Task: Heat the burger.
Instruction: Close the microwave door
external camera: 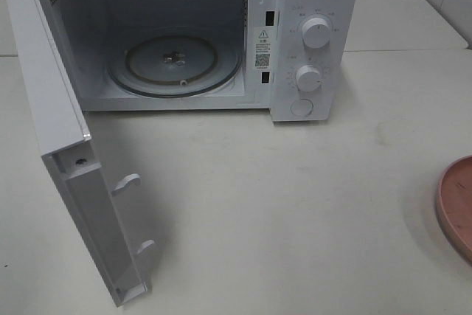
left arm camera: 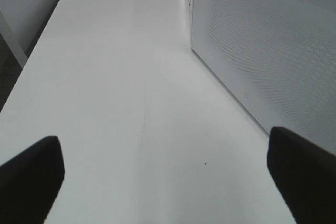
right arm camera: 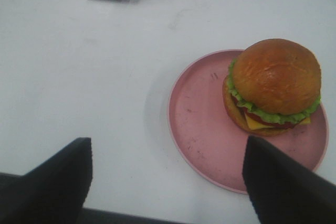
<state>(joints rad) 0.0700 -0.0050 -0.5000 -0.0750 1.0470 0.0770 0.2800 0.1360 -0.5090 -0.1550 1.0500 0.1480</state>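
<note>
Burger on a round pink plate, sitting toward the plate's far-right part, while the right gripper hovers above the plate's near-left rim with its two dark fingers spread wide, holding nothing. The bun is glossy golden-brown and domed, with a green lettuce frill, a yellow cheese corner and a red layer beneath. In the overhead view only the plate's left edge shows at the table's right side, well apart from the white microwave. Its door is swung fully open to the left, exposing the glass turntable, and bare white table lies between plate and oven. The left gripper rests low over the tabletop just beside the microwave's perforated door, fingers apart and empty.
</note>
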